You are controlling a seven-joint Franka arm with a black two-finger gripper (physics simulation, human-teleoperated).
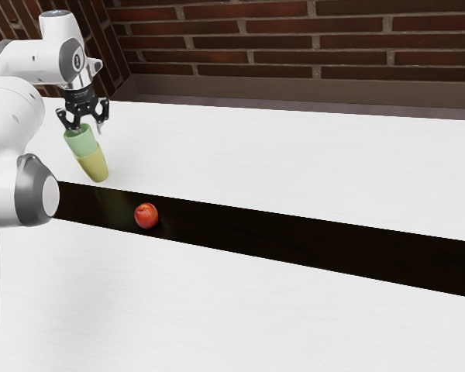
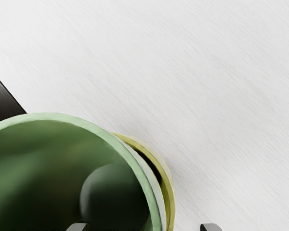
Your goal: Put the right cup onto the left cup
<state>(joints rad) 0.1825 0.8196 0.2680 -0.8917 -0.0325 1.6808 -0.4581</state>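
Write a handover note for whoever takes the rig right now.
Pincer: open, low over the light-green round cup, one jaw over its mouth, the other outside its rim.
Cups: the green cup is above the yellow round cup, seemingly seated in its mouth; a dark gap shows between them along one side. How deep it sits is hidden.
Done: the stack looks made, and the green cup is not gripped.
Left: probably just raise the pincer straight up, minding the green rim between the jaws, then check that the stack stands.
Not in the job: a red round fruit on the black strip.
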